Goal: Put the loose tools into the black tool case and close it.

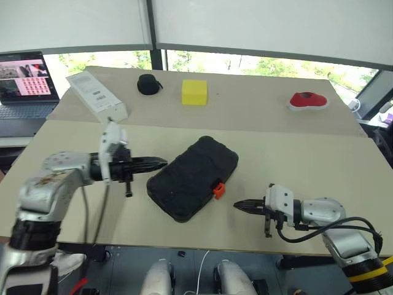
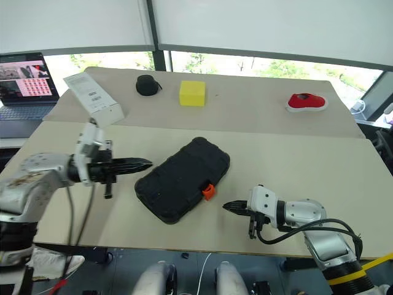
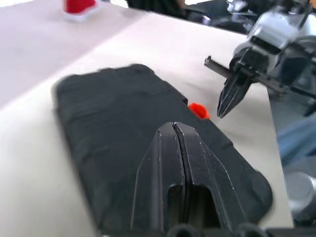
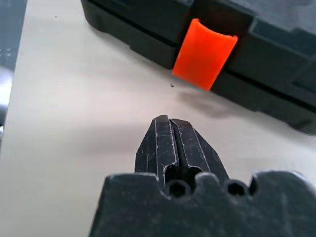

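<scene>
Case lies shut and flat near the middle of the desk, turned slantwise, with one end toward 1 o'clock and the other toward 7 o'clock. Its small orange latch sits on the long edge that faces 4 o'clock. From the right wrist view the latch looks clipped across the seam, flat against the edge.

Left pincer is at 9 o'clock of the case, just beside its edge and a little above it. Its two black fingers are pressed together and hold nothing. It points toward 3 o'clock, at the case.

Right pincer is at 4 o'clock of the case, near the latch but not touching it. Its fingers are also pressed together and hold nothing. It points toward 9 o'clock.

Far back on the desk, at 12 o'clock, are a yellow block and a small black pouch. A white box lies at 10 o'clock, a red thing at 2 o'clock. A laptop stands past the desk at 10 o'clock.
</scene>
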`<state>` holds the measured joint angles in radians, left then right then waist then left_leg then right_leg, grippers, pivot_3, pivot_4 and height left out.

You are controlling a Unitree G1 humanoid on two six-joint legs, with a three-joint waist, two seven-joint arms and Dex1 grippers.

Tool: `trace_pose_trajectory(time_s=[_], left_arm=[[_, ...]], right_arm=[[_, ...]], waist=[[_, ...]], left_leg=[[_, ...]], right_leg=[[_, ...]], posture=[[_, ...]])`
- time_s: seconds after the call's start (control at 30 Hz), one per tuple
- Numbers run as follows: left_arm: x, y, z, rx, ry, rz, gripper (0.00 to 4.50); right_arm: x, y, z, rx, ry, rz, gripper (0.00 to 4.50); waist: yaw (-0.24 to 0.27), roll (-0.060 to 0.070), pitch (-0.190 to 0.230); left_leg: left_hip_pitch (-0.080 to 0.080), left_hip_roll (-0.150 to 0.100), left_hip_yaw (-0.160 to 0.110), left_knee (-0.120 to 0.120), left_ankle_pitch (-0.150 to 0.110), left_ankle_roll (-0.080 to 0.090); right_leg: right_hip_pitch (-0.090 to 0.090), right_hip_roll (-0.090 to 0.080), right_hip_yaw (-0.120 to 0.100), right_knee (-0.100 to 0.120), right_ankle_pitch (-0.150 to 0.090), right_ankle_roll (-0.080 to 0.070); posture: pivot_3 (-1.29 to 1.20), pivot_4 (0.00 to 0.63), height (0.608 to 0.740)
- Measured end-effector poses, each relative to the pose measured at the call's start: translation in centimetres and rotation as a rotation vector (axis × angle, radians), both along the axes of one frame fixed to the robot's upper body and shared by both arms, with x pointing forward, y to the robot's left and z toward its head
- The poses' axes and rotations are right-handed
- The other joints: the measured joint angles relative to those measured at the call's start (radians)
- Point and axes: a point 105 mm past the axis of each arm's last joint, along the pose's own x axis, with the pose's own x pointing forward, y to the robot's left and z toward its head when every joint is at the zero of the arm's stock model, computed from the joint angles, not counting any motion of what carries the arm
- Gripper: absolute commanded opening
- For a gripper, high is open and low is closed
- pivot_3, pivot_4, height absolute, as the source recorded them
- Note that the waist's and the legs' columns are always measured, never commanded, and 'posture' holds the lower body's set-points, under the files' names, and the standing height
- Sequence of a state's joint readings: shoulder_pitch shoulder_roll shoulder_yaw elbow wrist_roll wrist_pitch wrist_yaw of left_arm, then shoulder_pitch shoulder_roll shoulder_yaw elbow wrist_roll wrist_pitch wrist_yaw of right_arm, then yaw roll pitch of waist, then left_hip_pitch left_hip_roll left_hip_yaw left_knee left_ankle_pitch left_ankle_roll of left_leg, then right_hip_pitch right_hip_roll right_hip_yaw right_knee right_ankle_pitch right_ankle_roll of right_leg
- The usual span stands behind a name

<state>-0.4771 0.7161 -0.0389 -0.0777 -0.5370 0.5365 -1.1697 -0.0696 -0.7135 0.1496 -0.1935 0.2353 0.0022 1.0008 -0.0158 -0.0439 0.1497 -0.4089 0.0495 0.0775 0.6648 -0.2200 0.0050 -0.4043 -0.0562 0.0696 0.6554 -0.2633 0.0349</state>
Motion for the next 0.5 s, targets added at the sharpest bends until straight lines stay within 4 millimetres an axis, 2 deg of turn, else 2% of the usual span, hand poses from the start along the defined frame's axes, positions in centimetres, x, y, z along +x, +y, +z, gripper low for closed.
trace_pose_trajectory(time_s=[0.23,0.37,0.5], left_arm=[[1.8,-2.6,-3.0,0.088,-0.022,-0.022,0.06],[2.2,-2.9,-3.0,0.087,-0.045,-0.015,0.06],[2.5,-2.8,-3.1,0.096,-0.056,-0.007,0.06]], right_arm=[[0.7,2.0,0.1,0.018,-0.041,-0.011,0.0],[1.3,1.8,-0.7,-0.01,-0.033,-0.036,0.0],[1.2,2.8,-1.4,0.01,-0.007,-0.03,0.0]], waist=[[0.002,0.0,0.0],[0.003,0.0,0.0],[0.003,0.0,0.0]], left_leg=[[-0.002,0.0,-0.001,0.001,0.0,0.0],[-0.002,0.0,-0.001,0.001,0.0,0.0],[-0.002,0.0,-0.002,0.001,0.0,0.0]], right_leg=[[-0.001,0.0,0.0,0.0,0.0,0.0],[-0.001,0.0,-0.001,0.0,0.0,0.0],[-0.001,0.0,-0.001,0.0,0.0,0.0]], posture=[[0.0,0.15,0.74],[0.0,0.15,0.74],[0.0,0.15,0.74]])
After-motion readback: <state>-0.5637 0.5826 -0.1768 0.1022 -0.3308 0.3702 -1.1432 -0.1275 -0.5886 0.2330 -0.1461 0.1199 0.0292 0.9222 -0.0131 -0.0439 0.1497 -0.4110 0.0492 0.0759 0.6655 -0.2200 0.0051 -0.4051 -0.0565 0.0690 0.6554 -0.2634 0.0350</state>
